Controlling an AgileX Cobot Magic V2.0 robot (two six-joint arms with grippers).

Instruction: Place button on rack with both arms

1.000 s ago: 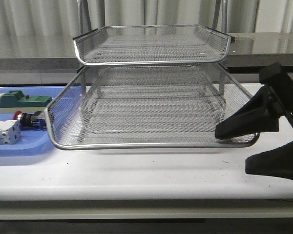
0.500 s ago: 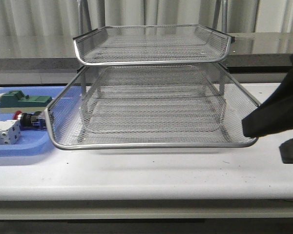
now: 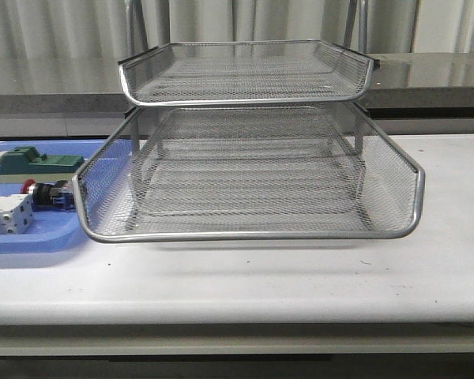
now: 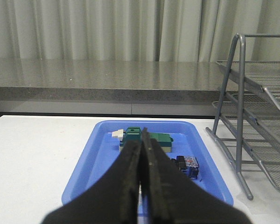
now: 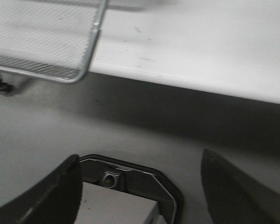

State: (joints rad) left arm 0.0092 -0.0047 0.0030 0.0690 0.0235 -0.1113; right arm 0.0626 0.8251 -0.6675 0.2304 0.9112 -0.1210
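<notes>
Left fingers [image 4: 142, 186]: pressed together, nothing between them, pointing toward the blue tray.
Right fingers [image 5: 140, 186]: spread wide apart, empty; seen only in the right wrist view, hanging off the edge of the surface with the floor beyond them.
Button [image 3: 43, 193]: lying on its side in the blue tray [image 3: 31, 241], red cap toward the tray's outer side, blue rear block toward the rack; in the left wrist view it [image 4: 186, 165] lies just past the left fingers' tips and slightly toward the rack side, well clear of them.
Rack [image 3: 245, 174]: standing on the white surface [image 3: 261, 284], its mesh tiers showing nothing inside; its frame legs [image 4: 228, 102] stand beside the blue tray, off to one side of the left fingers.
Green-topped block [image 3: 35, 164]: in the blue tray behind the button, straight ahead of the left fingers' tips.
White terminal block [image 3: 6, 215]: in the blue tray, on the near side of the button, just beside it.
Rack corner in right wrist view [image 5: 84, 51]: ahead of the right fingers, overhanging near the surface's edge.
</notes>
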